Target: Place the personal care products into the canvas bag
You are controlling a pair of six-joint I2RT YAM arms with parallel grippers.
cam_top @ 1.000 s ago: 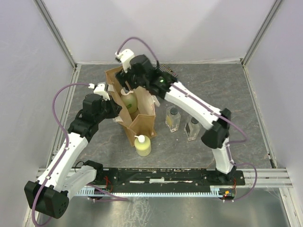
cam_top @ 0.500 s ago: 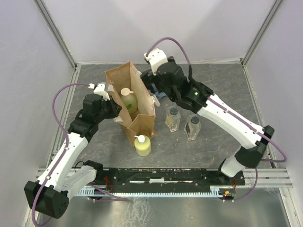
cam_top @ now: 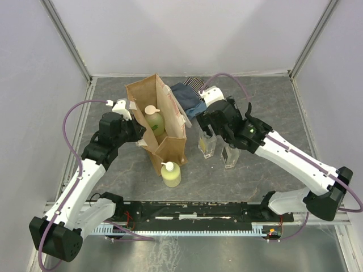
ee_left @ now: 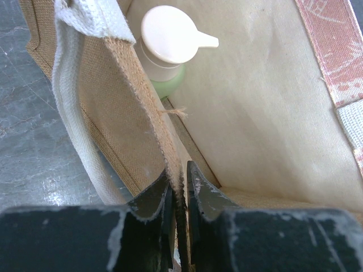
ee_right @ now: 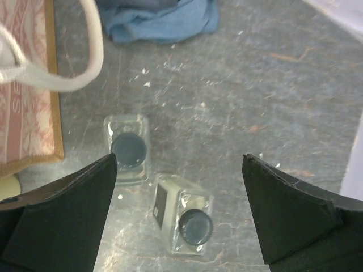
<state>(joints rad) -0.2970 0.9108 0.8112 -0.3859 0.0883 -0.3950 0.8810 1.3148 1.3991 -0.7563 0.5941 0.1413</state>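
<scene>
The two clear square bottles [ee_right: 129,150] stand on the table [ee_right: 272,102] beside the canvas bag [ee_right: 28,102], under the right gripper [ee_right: 177,187], its jaws spread wide. They look rigid, slick and likely light, best pinched across flat sides below the round dark caps. The left gripper [ee_left: 180,195] pinches the bag's coarse, floppy wall; the green bottle [ee_left: 167,85] stands inside, the yellow pump bottle [cam_top: 171,175] outside.

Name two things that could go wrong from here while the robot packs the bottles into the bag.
1. The two clear bottles stand close together below the open right gripper; grasping one may topple the other.
2. The left gripper pinches only the canvas bag by its thin edge; a slip could let the bag sag or tip onto the yellow pump bottle beside it.
</scene>
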